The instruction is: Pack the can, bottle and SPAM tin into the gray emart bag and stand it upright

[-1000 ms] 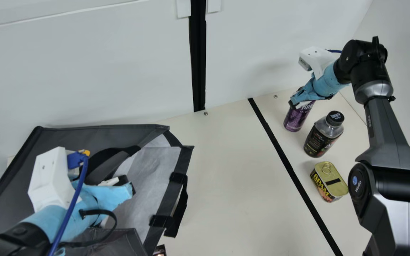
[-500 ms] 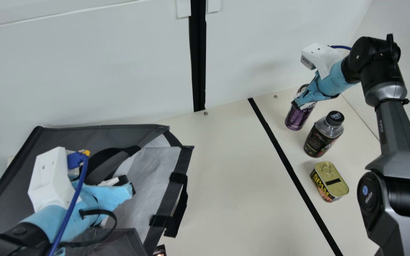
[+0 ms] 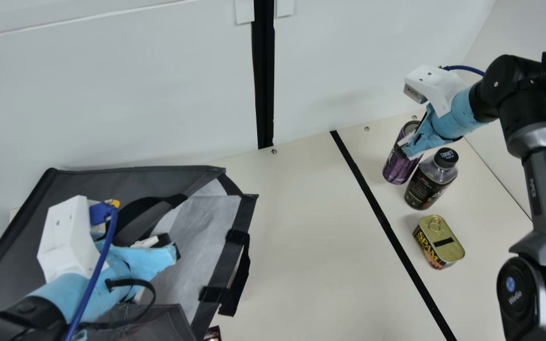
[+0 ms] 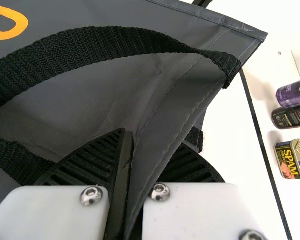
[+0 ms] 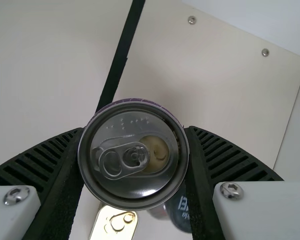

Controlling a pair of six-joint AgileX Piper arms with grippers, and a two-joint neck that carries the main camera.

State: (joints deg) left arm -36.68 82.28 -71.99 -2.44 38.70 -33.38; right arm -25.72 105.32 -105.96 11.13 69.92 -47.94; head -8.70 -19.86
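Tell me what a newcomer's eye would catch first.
Likely the big, open gray emart bag at the main view's left, its fabric between the left gripper's jaws. Next, at the right, the purple can in the right gripper's jaws, then the yellow-lettered SPAM tin below the bottle.

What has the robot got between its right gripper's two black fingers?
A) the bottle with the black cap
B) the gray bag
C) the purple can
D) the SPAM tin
C: in the right wrist view, the purple can sits right between the right gripper's ribbed fingers, one on each side.
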